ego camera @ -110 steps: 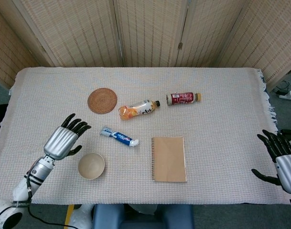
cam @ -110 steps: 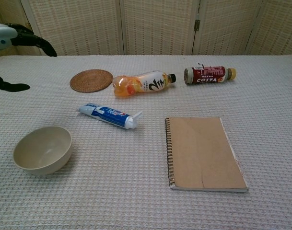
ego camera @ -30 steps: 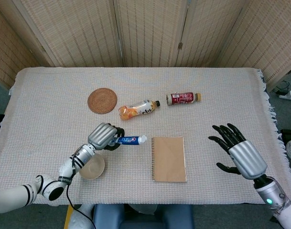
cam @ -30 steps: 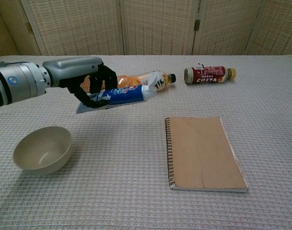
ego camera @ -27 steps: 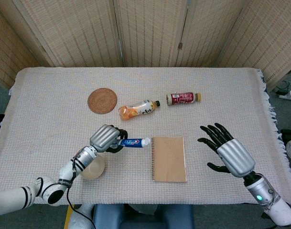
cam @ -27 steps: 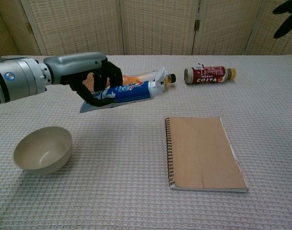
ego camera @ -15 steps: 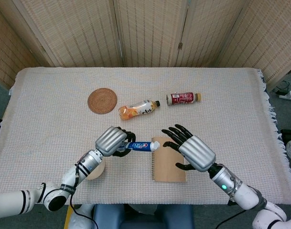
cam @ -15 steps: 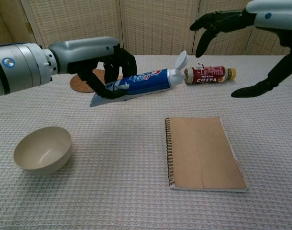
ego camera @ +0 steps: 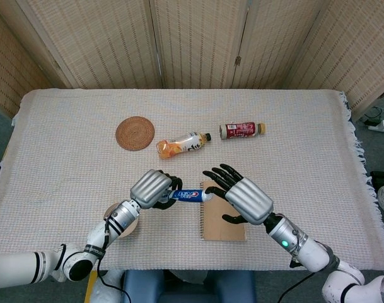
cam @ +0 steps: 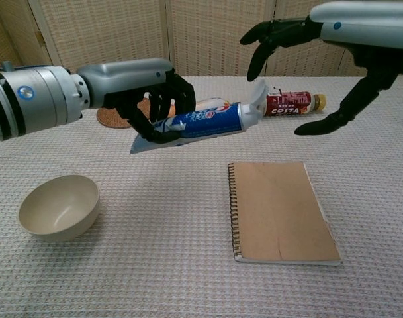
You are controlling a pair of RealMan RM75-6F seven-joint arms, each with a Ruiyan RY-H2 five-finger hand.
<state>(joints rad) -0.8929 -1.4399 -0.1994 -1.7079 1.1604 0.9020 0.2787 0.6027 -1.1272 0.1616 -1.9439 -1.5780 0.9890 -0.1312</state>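
My left hand (ego camera: pixel 151 188) (cam: pixel 145 86) grips a blue and white toothpaste tube (ego camera: pixel 189 195) (cam: pixel 201 124) by its tail end and holds it above the table, cap pointing right. Just past the white cap, my right hand (ego camera: pixel 242 197) (cam: pixel 320 33) hovers with fingers spread and holds nothing. It hangs over the brown spiral notebook (ego camera: pixel 222 224) (cam: pixel 280 212).
A beige bowl (cam: pixel 59 207) sits at the front left, partly hidden by my left forearm in the head view. Further back lie a woven coaster (ego camera: pixel 135 133), an orange drink bottle (ego camera: pixel 182 144) and a red Costa bottle (ego camera: pixel 242 130). The cloth-covered table (ego camera: pixel 305 139) ends at folding screens behind.
My left hand took the toothpaste tube off the table and carried it up and to the right. My right hand swung in from the right edge to the tube's cap.
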